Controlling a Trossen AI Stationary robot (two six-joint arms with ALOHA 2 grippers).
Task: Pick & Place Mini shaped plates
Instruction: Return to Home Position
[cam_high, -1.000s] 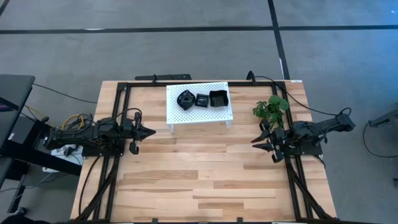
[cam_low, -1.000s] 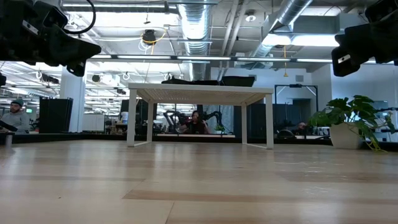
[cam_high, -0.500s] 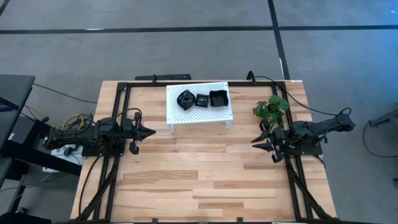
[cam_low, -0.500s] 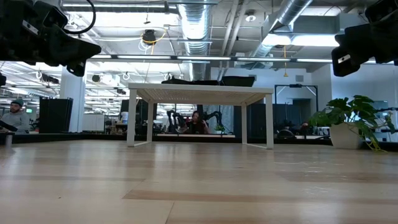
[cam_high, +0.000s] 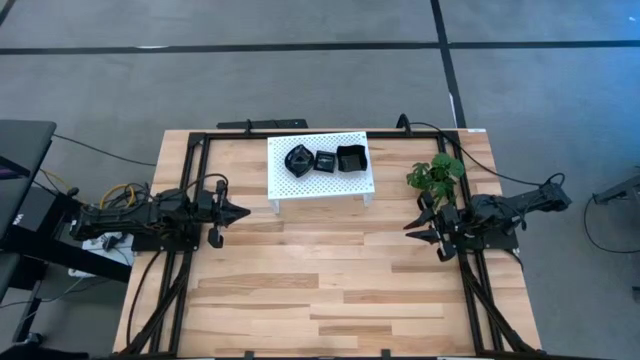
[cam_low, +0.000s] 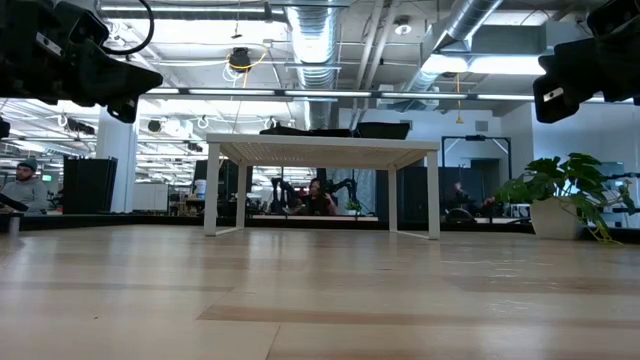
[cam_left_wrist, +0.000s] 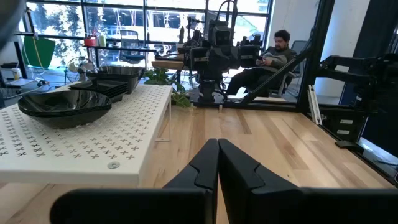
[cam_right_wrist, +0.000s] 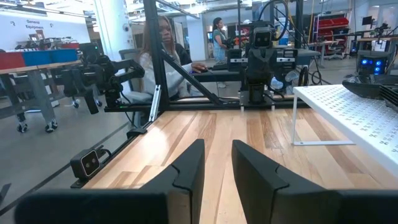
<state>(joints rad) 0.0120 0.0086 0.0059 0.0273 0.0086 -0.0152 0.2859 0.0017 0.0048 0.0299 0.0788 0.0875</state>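
Three stacks of black mini shaped plates stand side by side on the white perforated rack at the table's far middle: a rounded wavy one, a small square one and a larger square one. In the left wrist view the rounded stack is nearest. My left gripper hovers shut at the table's left edge, pointing level toward the right. My right gripper hovers at the right edge, pointing left, its fingers a little apart with nothing between them.
A small green plant stands at the far right, just beyond my right gripper. The rack stands on four legs with a gap beneath. The wooden tabletop stretches bare between the arms and toward the near edge. People sit beyond the table.
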